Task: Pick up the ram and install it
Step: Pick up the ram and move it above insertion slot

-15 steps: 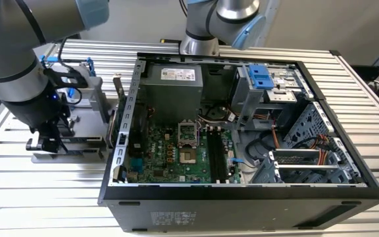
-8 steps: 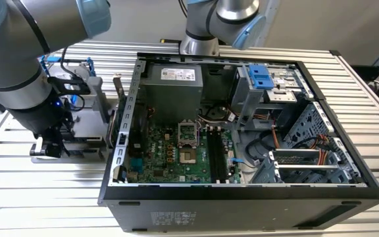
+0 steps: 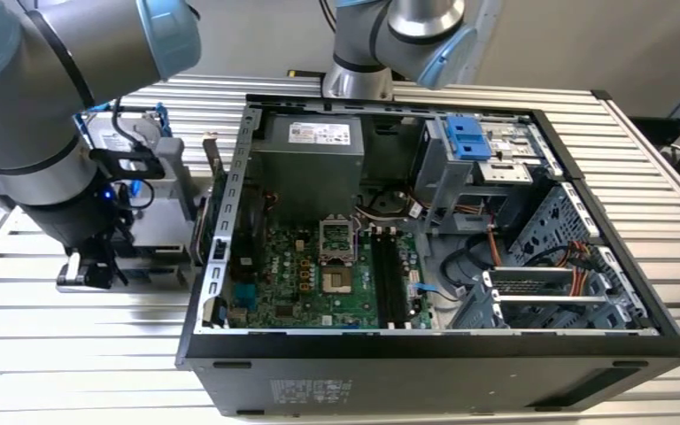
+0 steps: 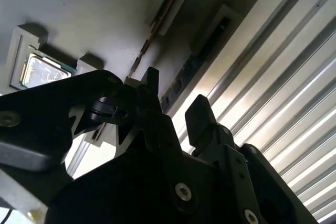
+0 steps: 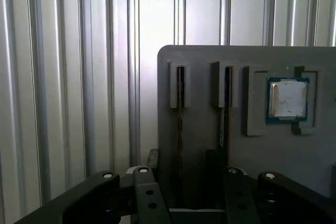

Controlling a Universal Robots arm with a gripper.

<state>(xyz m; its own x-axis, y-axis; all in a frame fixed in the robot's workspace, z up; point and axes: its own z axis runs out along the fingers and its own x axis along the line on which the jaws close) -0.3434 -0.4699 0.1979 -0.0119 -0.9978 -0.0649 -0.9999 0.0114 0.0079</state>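
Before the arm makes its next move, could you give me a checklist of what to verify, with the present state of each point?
1. Jaws of the gripper apart: ok, a gap shows between them.
2. A ram lined up between the jaws: ok, the one farther from the processor chip, standing in the grey holder.
3. Jaws touching that ram: cannot tell.
4. The black motherboard slots free: ok, they look empty.
5. The computer case open: ok.

Ram [image 5: 180, 129] (thin, edge-on) stands in grey tray [image 5: 199, 145] slot.
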